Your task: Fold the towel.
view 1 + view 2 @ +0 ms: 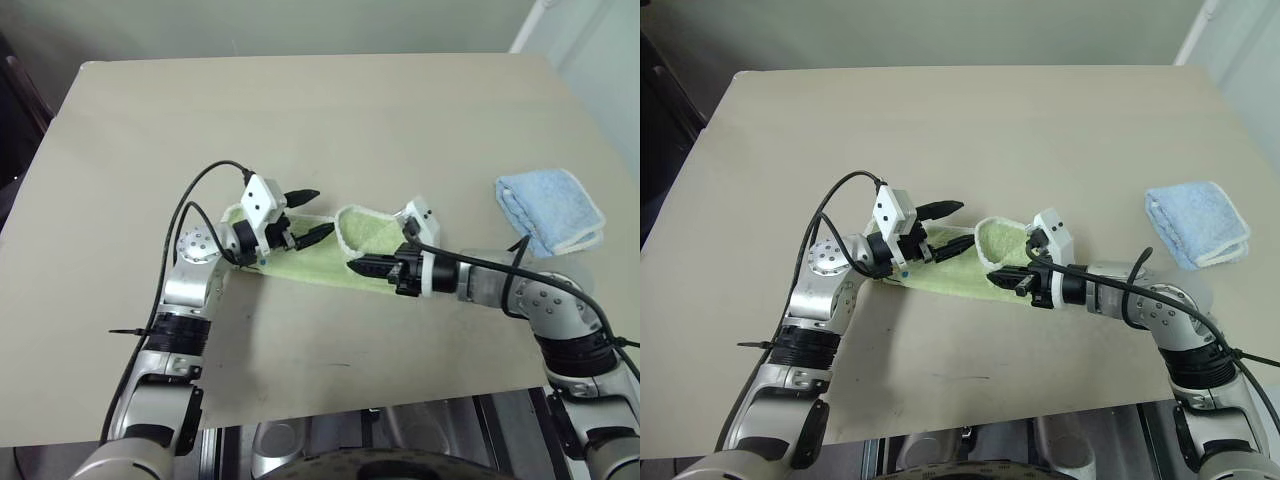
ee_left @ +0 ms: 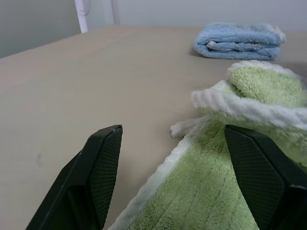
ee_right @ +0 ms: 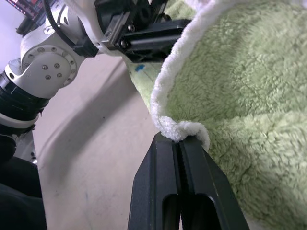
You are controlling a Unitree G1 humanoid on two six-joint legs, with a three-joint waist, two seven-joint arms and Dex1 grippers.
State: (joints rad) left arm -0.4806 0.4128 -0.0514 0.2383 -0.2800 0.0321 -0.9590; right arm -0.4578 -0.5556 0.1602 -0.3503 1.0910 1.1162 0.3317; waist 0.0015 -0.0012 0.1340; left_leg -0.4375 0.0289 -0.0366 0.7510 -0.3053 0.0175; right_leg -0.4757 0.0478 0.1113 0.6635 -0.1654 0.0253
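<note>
The green towel (image 1: 318, 262) is lying near the middle of the table (image 1: 300, 120), stretched between the 2 arms, with most of its length resting flat on the tabletop. Its right end is being lifted and curled over toward the left, so the white edging is forming an arch above the flat part. The right gripper (image 1: 358, 267) is pointing left with its 2 black fingers pressed tight together, and they are pinching the white edge of the towel (image 3: 180, 132) at the folded-over end. The left gripper (image 1: 312, 213) is sitting at the towel's left end, pointing right, with its fingers (image 2: 103, 167) standing wide apart and holding nothing. One finger is hovering over the bare tabletop beside the far edge of the towel and the other is hovering over the green cloth. A small blue mark is showing on the towel close to the left gripper. A folded blue towel (image 1: 550, 210) is lying well apart near the table's right edge, untouched by either arm.
</note>
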